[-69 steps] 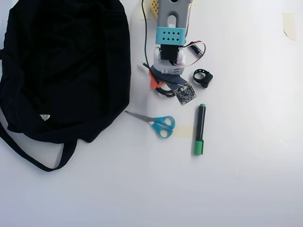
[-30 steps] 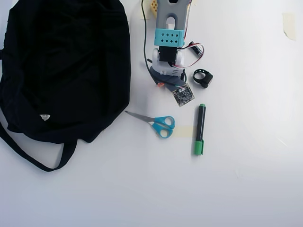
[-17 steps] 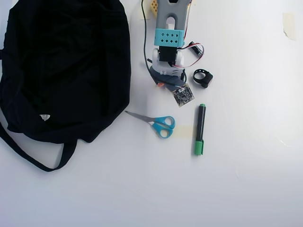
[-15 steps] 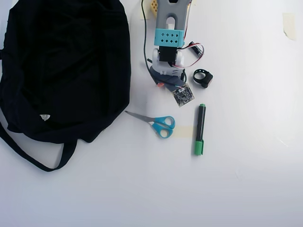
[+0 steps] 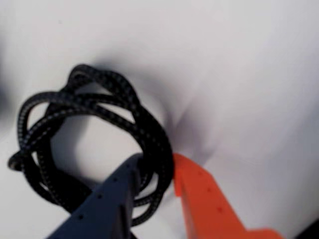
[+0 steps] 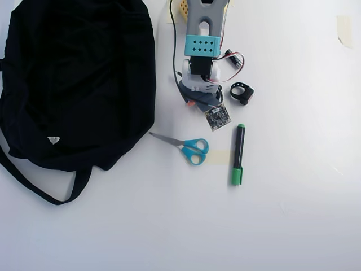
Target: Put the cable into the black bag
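In the wrist view the black braided cable lies coiled in loose loops on the white table. My gripper straddles the right side of the coil. The dark blue finger is inside the loop and the orange finger is outside, and both press on the strands between them. In the overhead view the gripper points down close to the arm's base, and the cable is hidden under the arm. The black bag lies flat at the upper left, left of the arm.
Blue-handled scissors lie just below the gripper. A green and black marker lies to their right. A small black ring-shaped part sits right of the arm. The bag's strap loops out at the lower left.
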Available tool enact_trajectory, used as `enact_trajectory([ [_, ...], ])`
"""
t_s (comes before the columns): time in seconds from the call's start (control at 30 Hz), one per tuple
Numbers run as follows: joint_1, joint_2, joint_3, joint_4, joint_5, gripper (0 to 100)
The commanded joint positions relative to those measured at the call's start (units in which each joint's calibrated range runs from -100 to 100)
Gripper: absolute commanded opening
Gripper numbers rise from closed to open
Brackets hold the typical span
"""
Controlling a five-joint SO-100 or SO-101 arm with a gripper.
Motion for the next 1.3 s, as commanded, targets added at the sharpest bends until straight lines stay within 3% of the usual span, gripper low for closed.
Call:
enact_trajectory([
  [0.0, -1.1, -1.6, -5.4, 4.5, -0.2, 2],
  [0.47, -1.2, -3.0, -17.5, 20.0, -0.2, 2],
  [1.03, 0.3, -18.2, -16.8, 21.6, -0.2, 2],
  [1.27, 1.7, -22.7, -16.8, 25.0, -6.2, 2],
])
